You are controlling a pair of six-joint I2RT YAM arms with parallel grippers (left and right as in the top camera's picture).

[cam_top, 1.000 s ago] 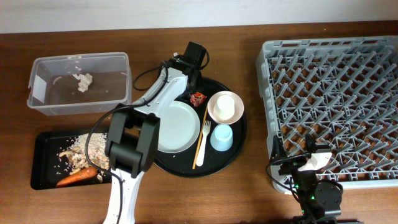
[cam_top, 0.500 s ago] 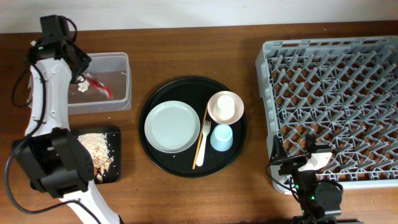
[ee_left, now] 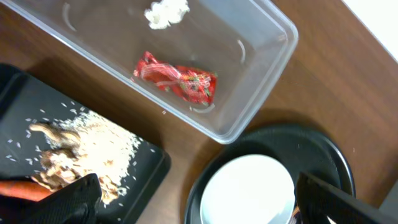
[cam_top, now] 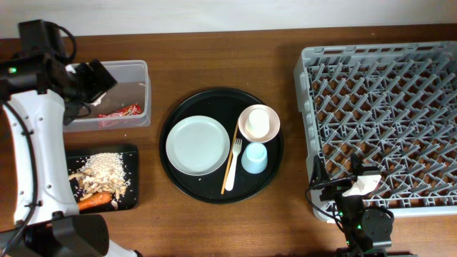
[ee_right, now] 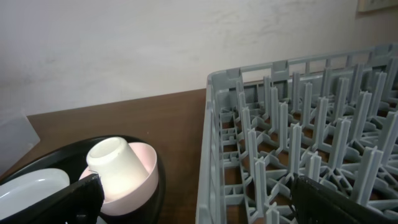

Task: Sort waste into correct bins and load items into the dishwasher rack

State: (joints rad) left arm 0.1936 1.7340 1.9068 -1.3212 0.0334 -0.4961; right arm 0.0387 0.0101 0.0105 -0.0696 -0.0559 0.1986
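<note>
On the desk [cam_top: 214, 57], the red wrapper [ee_left: 177, 81] is found in the clear tub [ee_left: 261, 87] at ten o'clock; the left end effector [ee_left: 196, 190] and right end effector [ee_right: 196, 193] are held spread.

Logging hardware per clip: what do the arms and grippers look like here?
Left arm: white links, black joints, black cables, a green light. Right arm: mostly black, one white part, green light. Left gripper and right gripper: black fingers.

Red wrapper [cam_top: 120, 111] went from round black tray [cam_top: 207, 191] into clear tub [cam_top: 145, 68]. Left gripper [cam_top: 93, 89] carried it over, then released it, fingers spread wide. Left arm swung from tray to table's left edge.
</note>
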